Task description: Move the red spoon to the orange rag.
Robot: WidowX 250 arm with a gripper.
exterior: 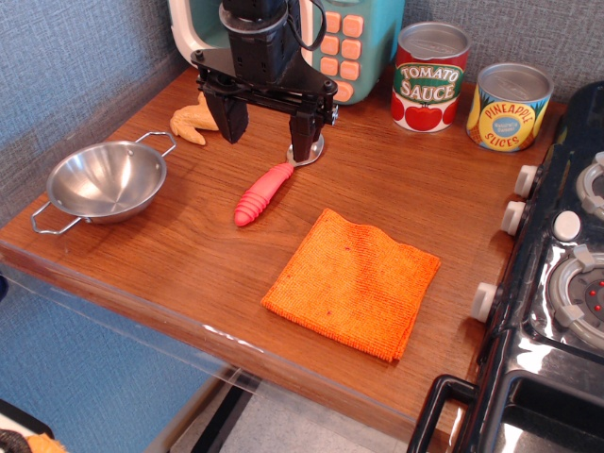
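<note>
The red spoon (262, 193) lies on the wooden table, ribbed handle pointing to the front left, its silver bowl at the back right partly hidden behind a fingertip. The orange rag (352, 281) lies flat to the right and in front of the spoon, apart from it. My gripper (267, 132) hangs over the spoon's bowl end with its two black fingers (232, 118) spread wide. It is open and holds nothing. The right finger stands right at the spoon's bowl.
A steel two-handled bowl (106, 179) sits at the left edge. A tan toy piece (195, 120) lies behind the gripper. A tomato sauce can (429, 77), a pineapple can (508, 107) and a teal toy appliance (351, 42) stand at the back. A toy stove (562, 283) is on the right.
</note>
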